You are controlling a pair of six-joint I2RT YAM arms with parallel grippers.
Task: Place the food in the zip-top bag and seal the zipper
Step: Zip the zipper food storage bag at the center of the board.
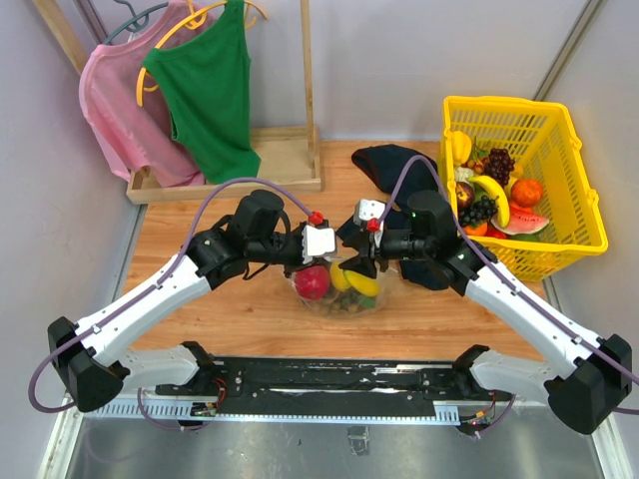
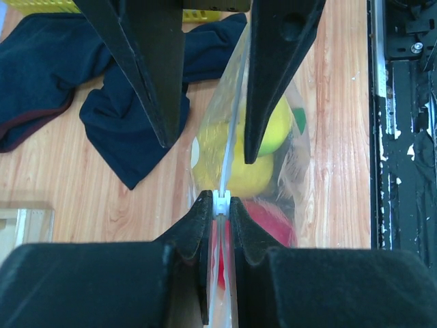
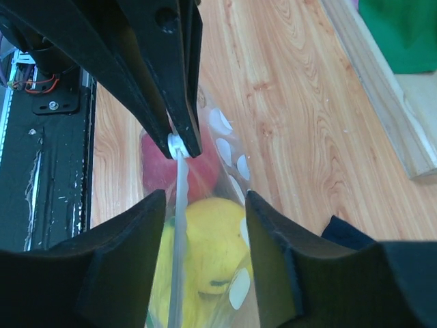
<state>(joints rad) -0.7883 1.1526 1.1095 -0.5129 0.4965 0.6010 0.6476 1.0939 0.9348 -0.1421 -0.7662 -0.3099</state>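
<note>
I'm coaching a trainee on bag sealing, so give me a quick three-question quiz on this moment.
1. True or false: the red apple lies inside the zip-top bag.
2. Which hand is shut on the zipper? A. left hand B. right hand C. neither
3. Fill in: the right hand is ___, with one finger on either side of the zipper.

Key: 1 true; 2 A; 3 open.
</note>
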